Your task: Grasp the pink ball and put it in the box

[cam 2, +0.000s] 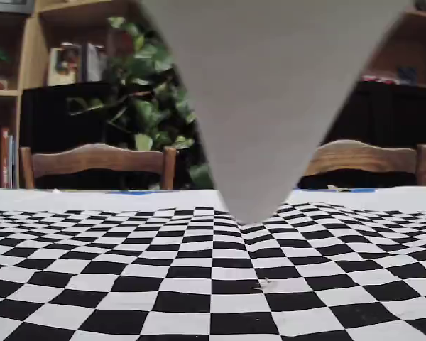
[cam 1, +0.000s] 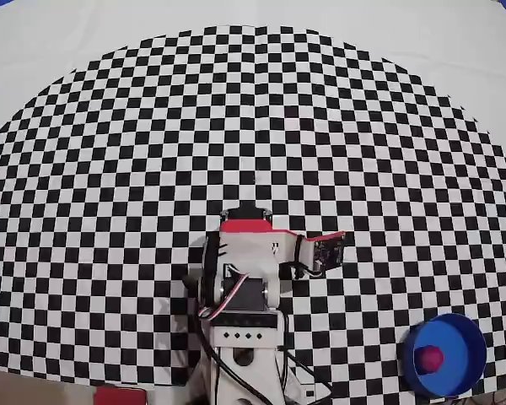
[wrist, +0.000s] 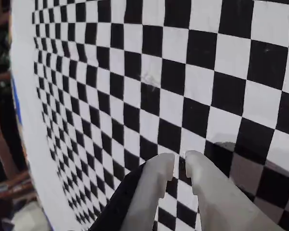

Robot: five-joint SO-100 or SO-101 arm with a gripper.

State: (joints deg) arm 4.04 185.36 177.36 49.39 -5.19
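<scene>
In the overhead view the pink ball (cam 1: 429, 359) lies inside the round blue box (cam 1: 476, 339) at the bottom right corner of the checkered mat. My arm is folded near the bottom centre, and my gripper (cam 1: 332, 248) points away from the arm's base, well to the left of and above the box. In the wrist view my gripper (wrist: 179, 161) has its two white fingers (wrist: 156, 185) almost together with only a thin slit between them and nothing held. It hangs over bare checker squares. Ball and box do not show in the wrist or fixed views.
The black-and-white checkered mat (cam 1: 253, 126) lies on a white table. The arm's base (cam 1: 240, 342) stands at the bottom edge. In the fixed view a large grey wedge (cam 2: 270, 99) close to the lens blocks the middle; wooden chairs (cam 2: 96, 160), a plant and shelves stand behind the table.
</scene>
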